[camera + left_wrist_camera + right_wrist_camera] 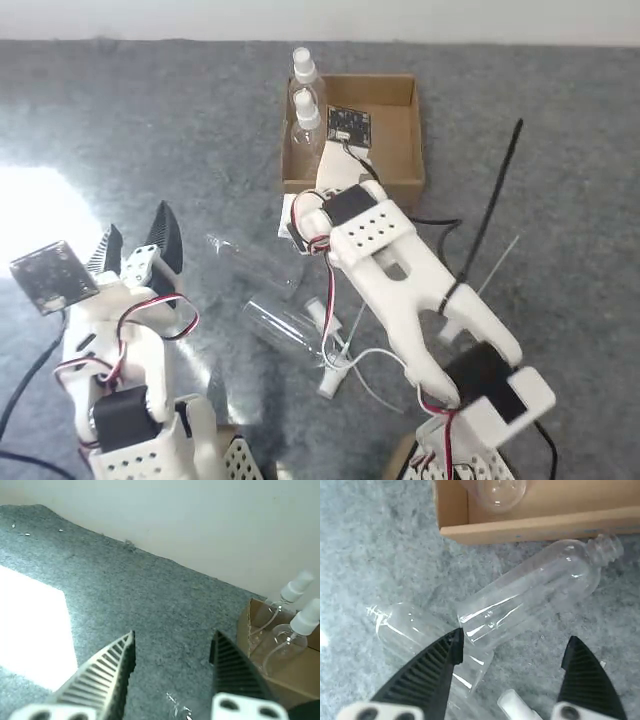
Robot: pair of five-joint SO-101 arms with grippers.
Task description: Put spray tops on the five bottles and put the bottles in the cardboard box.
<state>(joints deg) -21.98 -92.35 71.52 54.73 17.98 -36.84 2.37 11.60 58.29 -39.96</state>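
a grey, nubby carpet [120, 120] runs back to a pale wall [200, 525], leaving open floor around the left gripper [173, 635], whose ribbed fingers are apart. the right gripper [515, 635], fingers also apart, hangs over 2 clear uncapped bottles [530, 592] lying just outside the cardboard box [395, 140], where 2 capped bottles [308, 110] stand.

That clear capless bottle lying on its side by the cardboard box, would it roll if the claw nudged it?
Probably: the bottle is round and lies on its side, though the fuzzy grey carpet may slow it. It looks empty and glossy, so likely light and slippery to pinch.
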